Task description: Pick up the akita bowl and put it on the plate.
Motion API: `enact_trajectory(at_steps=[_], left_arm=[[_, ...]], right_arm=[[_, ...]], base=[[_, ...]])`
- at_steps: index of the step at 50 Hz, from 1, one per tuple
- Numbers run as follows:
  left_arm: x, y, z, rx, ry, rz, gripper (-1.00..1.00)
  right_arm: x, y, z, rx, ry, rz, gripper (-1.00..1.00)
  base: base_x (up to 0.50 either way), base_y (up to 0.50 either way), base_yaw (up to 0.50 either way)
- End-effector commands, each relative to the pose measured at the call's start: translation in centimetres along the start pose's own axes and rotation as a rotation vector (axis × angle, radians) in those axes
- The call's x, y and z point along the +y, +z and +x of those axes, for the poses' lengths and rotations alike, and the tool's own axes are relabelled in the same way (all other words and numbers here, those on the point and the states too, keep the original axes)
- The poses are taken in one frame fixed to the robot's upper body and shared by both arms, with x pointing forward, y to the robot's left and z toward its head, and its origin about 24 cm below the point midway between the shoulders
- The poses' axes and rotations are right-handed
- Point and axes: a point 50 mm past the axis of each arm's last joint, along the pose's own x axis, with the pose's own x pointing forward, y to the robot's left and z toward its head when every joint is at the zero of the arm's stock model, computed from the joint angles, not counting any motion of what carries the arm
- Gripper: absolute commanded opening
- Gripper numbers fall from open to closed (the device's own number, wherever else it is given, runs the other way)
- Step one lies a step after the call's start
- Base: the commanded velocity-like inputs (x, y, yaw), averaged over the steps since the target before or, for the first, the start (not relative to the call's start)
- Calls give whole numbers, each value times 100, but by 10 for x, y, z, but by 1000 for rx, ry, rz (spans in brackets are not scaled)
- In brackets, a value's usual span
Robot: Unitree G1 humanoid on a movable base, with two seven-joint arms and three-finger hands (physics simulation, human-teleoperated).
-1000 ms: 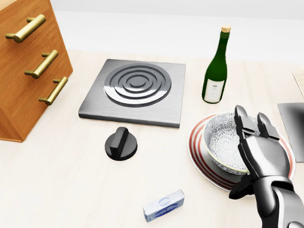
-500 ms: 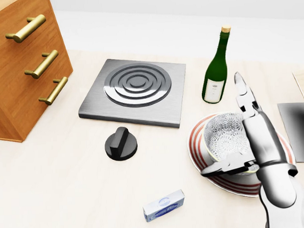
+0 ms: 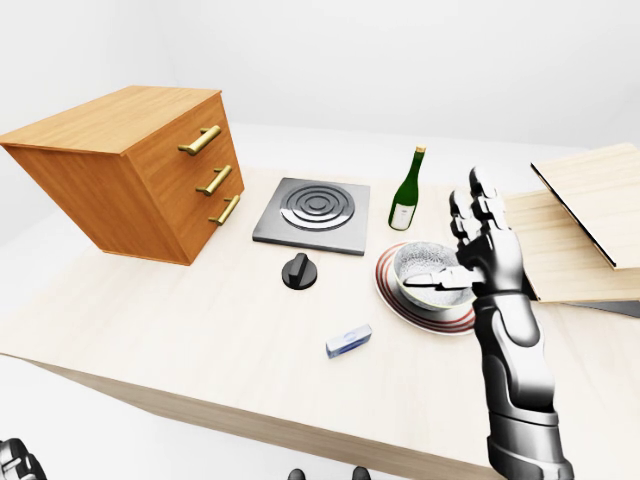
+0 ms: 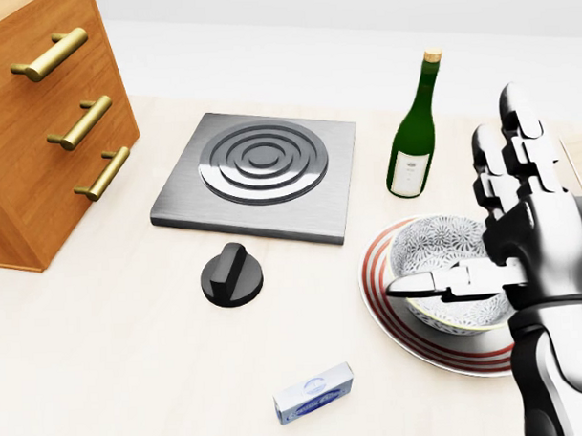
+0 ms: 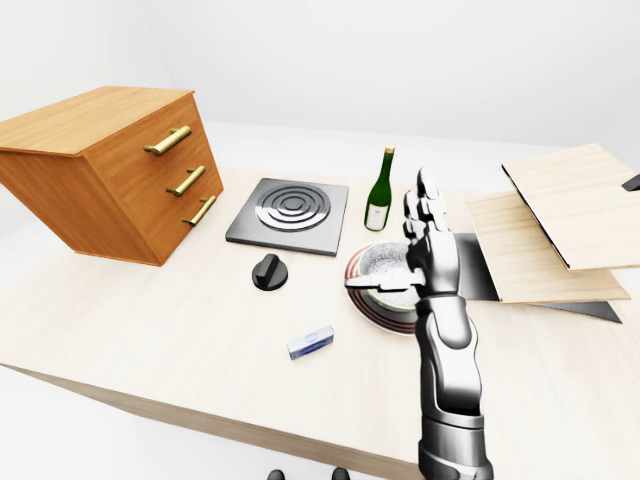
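Observation:
The akita bowl [image 4: 435, 246], white with a grey-blue pattern, stands upright on the red-ringed plate [image 4: 374, 272] at the lower right of the head view. My right hand [image 4: 458, 207] hovers just above and to the right of the bowl. It is open, with the fingers [image 4: 517, 124] pointing up and the thumb [image 4: 427, 286] stretched left over the bowl's near rim. Nothing is held in it. A dark metal shape [image 3: 14, 462] at the bottom left corner of the left-eye view looks like my left hand, too cut off to read.
A green wine bottle [image 4: 412, 137] stands just above the plate. A square hob plate [image 4: 261, 171], a black knob [image 4: 232, 276] and a small blue-white box [image 4: 313, 392] lie to the left. A wooden drawer cabinet [image 4: 39, 122] is at far left, and stacked wooden boards [image 3: 580, 220] at right.
My right hand let go of the bowl, spread its fingers and rose. The bowl, tilted in the hand a second ago, now rests level on the plate.

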Motion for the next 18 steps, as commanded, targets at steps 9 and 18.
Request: enact_trajectory(at_steps=[9, 18], left_arm=[[1, 0, 0, 1, 4, 3, 100], [1, 1, 1, -2, 6, 4, 100]], right_arm=[[-2, -7, -2, 18, -24, 179, 100], [8, -19, -3, 62, -5, 218, 100]], base=[[0, 0, 0], [0, 0, 0]])
